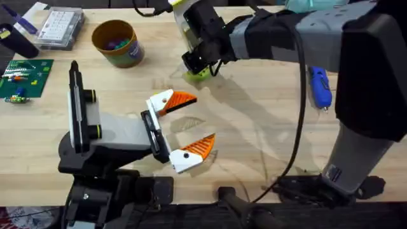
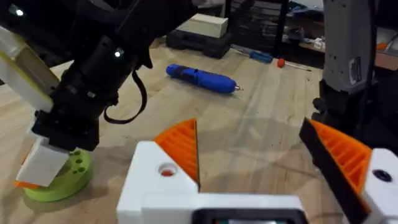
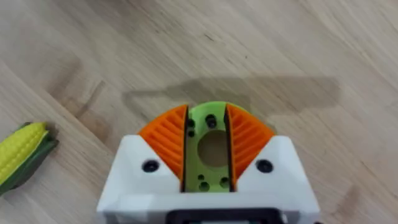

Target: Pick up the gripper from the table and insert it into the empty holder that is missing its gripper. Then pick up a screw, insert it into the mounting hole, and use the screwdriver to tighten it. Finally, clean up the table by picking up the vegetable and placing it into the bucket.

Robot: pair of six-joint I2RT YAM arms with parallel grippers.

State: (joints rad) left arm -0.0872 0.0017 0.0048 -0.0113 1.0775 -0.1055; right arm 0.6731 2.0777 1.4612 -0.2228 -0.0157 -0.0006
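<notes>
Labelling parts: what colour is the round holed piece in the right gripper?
Lime green piece, clamped between the right gripper's orange pads; right wrist view shows it best.

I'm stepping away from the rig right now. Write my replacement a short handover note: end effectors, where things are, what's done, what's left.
Right end effector: shut on the green disc, low over the table.
Left end effector: open, empty, hovering at the table's middle.
Screwdriver: lying on the table, untouched, to the right.
Corn cob: on the table near the disc.
Bucket: upright at the far left, some small things already inside.
Done: disc gripped.
Left: seating the disc, screw, tightening, corn into the bucket.
</notes>
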